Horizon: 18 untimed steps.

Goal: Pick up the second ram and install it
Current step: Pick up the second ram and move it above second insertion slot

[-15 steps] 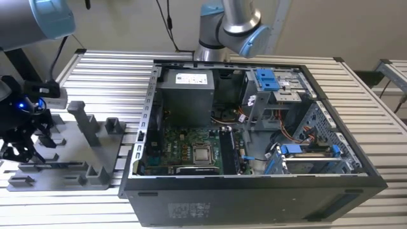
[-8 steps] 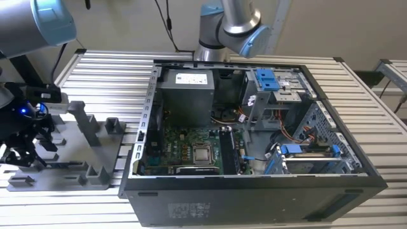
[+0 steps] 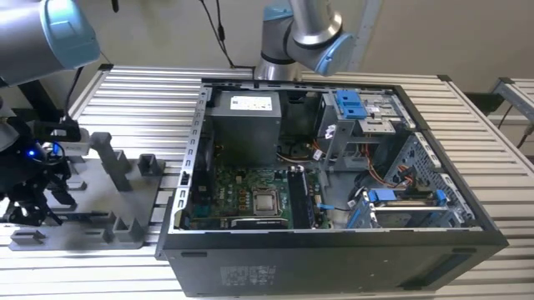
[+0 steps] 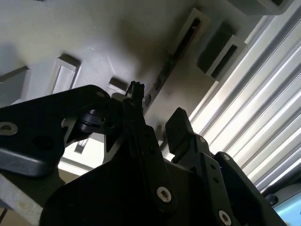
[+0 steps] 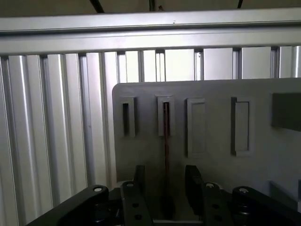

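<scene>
The gripper [image 5: 165,170] is hanging low over the grey tray [image 5: 263,169]; its two dark fingers [image 5: 140,181] are standing apart, released, and gripping nothing.

The second ram [image 5: 165,141] is standing on its long edge in one of the tray's narrow slots; in the first wrist view it is showing edge-on, as a thin brownish line. The relation that matters is this: the stick's long axis is running straight out from the wrist, in line with the gap between the fingers; its near end is lying inside that gap, with one finger to each side and a little clear space showing on both. The fingers' inner faces are therefore facing the stick's broad sides, not its ends.

In the second wrist view the same stick is appearing as a dark strip running from its slot toward the fingertips; whether either finger is touching it is hard to tell there.

In the exterior view the tray is lying on the ribbed metal table [image 3: 125,94] at the exterior view's left, with the arm's wrist reaching down over it; the open computer case [image 3: 334,262] is sitting just beside the tray, toward the exterior view's right. Judging from this, the stick is not yet lifted out of the tray.
</scene>
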Each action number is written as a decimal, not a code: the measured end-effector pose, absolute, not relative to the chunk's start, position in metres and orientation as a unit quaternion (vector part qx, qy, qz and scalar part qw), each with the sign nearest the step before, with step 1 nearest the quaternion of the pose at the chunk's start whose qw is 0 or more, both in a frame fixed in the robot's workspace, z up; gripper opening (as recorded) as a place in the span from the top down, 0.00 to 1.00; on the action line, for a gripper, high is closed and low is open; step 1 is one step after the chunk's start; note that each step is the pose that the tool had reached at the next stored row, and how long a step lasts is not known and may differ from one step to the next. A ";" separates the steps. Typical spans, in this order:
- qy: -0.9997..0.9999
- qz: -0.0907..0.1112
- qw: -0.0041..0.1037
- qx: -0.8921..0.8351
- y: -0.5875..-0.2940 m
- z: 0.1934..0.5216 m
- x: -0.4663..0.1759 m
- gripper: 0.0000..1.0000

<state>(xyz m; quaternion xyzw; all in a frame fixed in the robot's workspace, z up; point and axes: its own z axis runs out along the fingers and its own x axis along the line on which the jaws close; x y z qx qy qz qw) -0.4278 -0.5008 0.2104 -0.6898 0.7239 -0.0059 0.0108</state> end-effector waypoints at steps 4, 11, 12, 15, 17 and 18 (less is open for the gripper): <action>0.724 -0.006 0.011 -0.690 -0.501 0.204 -0.428 0.52; 0.724 -0.006 0.011 -0.690 -0.499 0.201 -0.426 0.52; 0.724 -0.006 0.011 -0.690 -0.498 0.200 -0.426 0.52; 0.724 -0.006 0.011 -0.690 -0.496 0.199 -0.426 0.52; 0.724 -0.006 0.011 -0.690 -0.496 0.199 -0.425 0.52; 0.724 -0.006 0.011 -0.690 -0.496 0.199 -0.426 0.52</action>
